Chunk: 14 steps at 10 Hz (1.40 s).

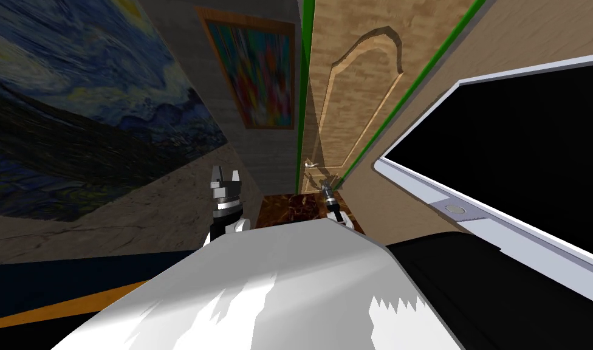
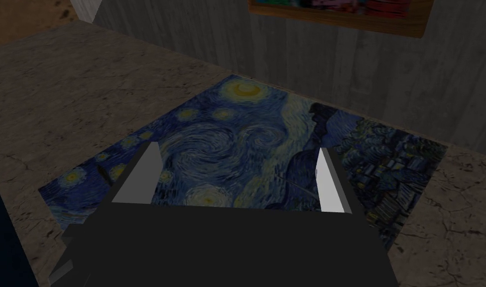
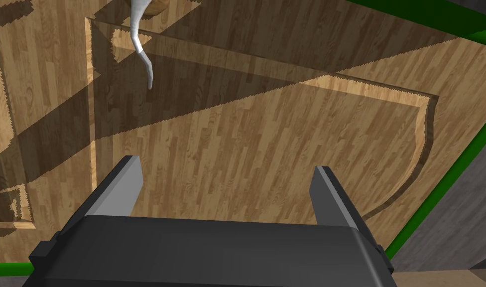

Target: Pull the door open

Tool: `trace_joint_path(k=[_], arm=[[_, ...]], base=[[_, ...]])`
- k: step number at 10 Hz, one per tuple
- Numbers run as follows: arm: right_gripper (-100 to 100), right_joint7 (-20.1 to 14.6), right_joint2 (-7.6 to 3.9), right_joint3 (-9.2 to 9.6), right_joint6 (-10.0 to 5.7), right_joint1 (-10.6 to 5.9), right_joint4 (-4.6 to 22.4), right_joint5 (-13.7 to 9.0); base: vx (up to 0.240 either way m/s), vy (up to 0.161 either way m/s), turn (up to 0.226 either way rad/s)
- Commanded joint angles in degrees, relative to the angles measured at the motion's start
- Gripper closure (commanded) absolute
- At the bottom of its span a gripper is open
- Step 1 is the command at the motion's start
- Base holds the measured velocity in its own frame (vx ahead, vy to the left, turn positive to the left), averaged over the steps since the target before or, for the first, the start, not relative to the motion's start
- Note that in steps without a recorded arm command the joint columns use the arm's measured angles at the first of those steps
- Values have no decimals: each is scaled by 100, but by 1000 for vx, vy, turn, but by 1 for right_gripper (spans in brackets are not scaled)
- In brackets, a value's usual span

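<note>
A blue starry-night picture (image 2: 247, 144) lies on a mottled stone surface (image 2: 62, 99), perhaps the floor, near a grey wall (image 2: 311, 60) bearing a bright wood-framed painting (image 1: 262, 76), a white-framed black panel (image 1: 532, 152) opposite.

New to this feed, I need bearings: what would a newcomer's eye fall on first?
A blue swirling night-sky picture spreads at my left, faced by the open left hand. Ahead stands a wooden door in a green frame, the open right hand facing its panel, apart from the pale lever handle. A white-framed black area lies right.
</note>
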Motion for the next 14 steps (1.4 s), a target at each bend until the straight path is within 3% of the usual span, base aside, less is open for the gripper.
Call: trace_joint_path(k=[1, 8, 14], arm=[[-100, -87, -44, -38, -59, -62, 203, 24], [-100, -395, -182, -163, -226, -231, 875, 132], [-100, -744, -334, -305, -414, -422, 1639, 255]], base=[[96, 27, 5], [104, 33, 8], [160, 31, 9]])
